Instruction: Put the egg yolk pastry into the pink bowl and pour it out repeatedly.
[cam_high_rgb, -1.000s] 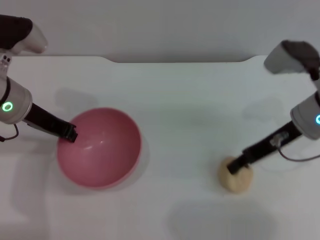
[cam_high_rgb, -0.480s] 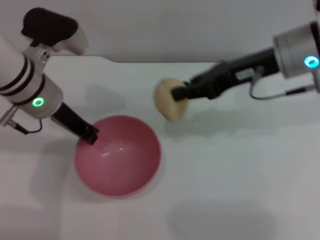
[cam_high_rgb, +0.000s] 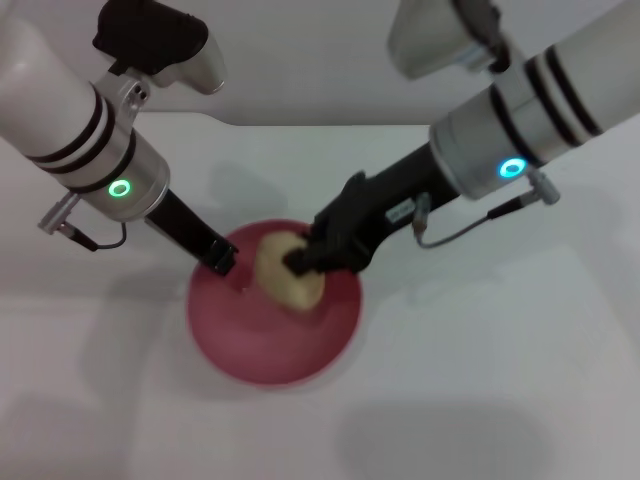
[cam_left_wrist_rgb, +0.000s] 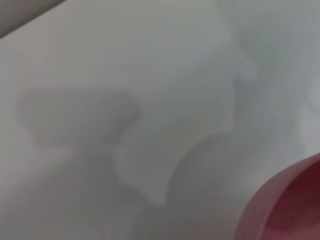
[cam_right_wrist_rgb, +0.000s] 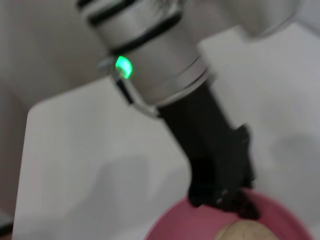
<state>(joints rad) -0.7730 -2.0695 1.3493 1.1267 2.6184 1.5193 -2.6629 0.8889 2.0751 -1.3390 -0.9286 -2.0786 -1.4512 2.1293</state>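
The pink bowl sits on the white table in the head view, left of centre. My left gripper is shut on the bowl's far left rim. My right gripper is shut on the pale yellow-beige egg yolk pastry and holds it over the inside of the bowl. The right wrist view shows the left arm's gripper on the bowl's rim and the top of the pastry. The left wrist view shows only a bit of the bowl's edge.
The white table stretches around the bowl, with its far edge against a grey wall. Both arms reach in over the table's middle. A thin cable hangs under the right arm.
My right gripper has lifted the pastry from the table's right side, carried it left and brought it over the bowl. My left gripper has slid the bowl to the right.
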